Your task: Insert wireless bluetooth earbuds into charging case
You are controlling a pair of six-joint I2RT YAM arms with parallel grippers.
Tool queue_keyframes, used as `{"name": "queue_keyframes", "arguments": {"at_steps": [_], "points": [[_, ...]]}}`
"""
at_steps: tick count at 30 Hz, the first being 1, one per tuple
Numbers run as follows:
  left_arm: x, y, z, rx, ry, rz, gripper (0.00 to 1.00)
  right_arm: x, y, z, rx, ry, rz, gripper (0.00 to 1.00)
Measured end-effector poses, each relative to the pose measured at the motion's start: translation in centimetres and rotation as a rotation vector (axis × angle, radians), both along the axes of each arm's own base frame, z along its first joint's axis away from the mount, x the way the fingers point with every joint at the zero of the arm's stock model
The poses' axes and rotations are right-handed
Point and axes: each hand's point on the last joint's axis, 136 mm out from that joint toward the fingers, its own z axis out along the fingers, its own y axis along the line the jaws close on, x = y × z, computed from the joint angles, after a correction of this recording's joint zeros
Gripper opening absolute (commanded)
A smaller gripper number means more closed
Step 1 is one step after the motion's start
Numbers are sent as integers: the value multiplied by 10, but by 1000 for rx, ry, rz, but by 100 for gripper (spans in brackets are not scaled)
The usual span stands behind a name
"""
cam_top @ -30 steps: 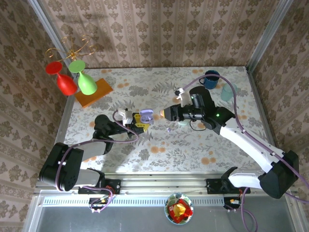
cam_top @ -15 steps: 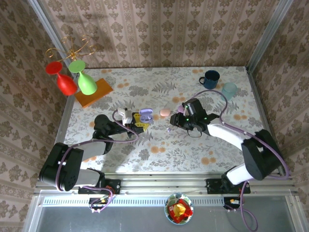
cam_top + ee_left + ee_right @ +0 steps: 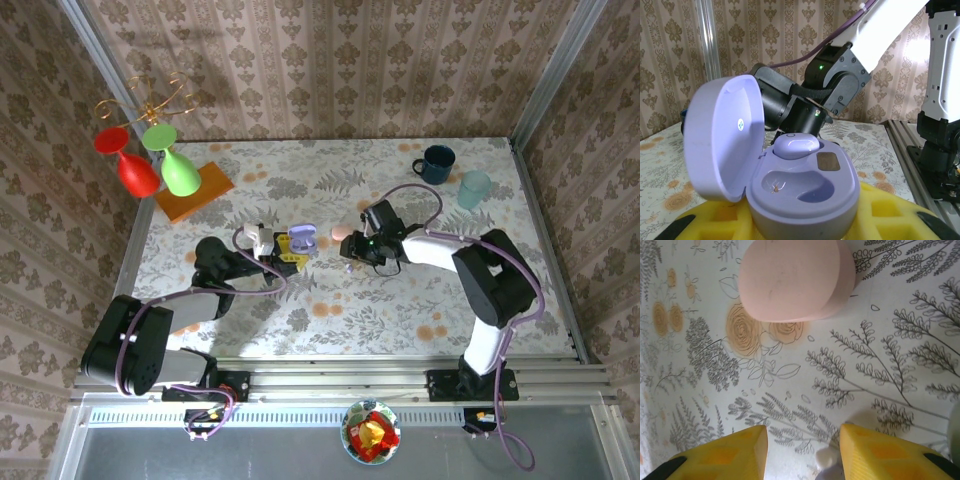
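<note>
Top external view: the lilac case (image 3: 302,238) is held with its lid up by the left gripper (image 3: 287,251). It could be tipped if it is bumped by the right gripper (image 3: 351,252), which is set low just beside it. The pink case (image 3: 342,232) is seen just behind that gripper.

Left wrist view: the seated bud (image 3: 795,145) is sat in the far cup, and the near cup is empty. The lilac case is pinched between the yellow fingers (image 3: 890,212). If the pinch is weak, the case may be pushed askew when a bud is pressed in.

Right wrist view: the loose bud (image 3: 827,460) lies on the table (image 3: 700,365) between the parted fingers. It is close to one finger and off the middle. It may be flicked away or pinched crooked if the jaws are shut like this. The jaws are apart and nothing is held.
</note>
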Motion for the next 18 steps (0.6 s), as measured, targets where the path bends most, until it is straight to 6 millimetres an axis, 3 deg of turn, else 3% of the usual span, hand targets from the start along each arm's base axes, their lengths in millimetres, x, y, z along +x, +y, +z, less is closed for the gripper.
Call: {"name": "queue_keyframes", "arguments": {"at_steps": [4, 12, 18], "points": [[0, 0, 0, 0, 0, 0, 33, -4, 1, -11, -9, 23, 20, 44], [0, 0, 0, 0, 0, 0, 33, -6, 4, -10, -12, 9, 45, 44], [1, 0, 0, -1, 0, 8, 33, -23, 11, -11, -10, 11, 93, 44]]}}
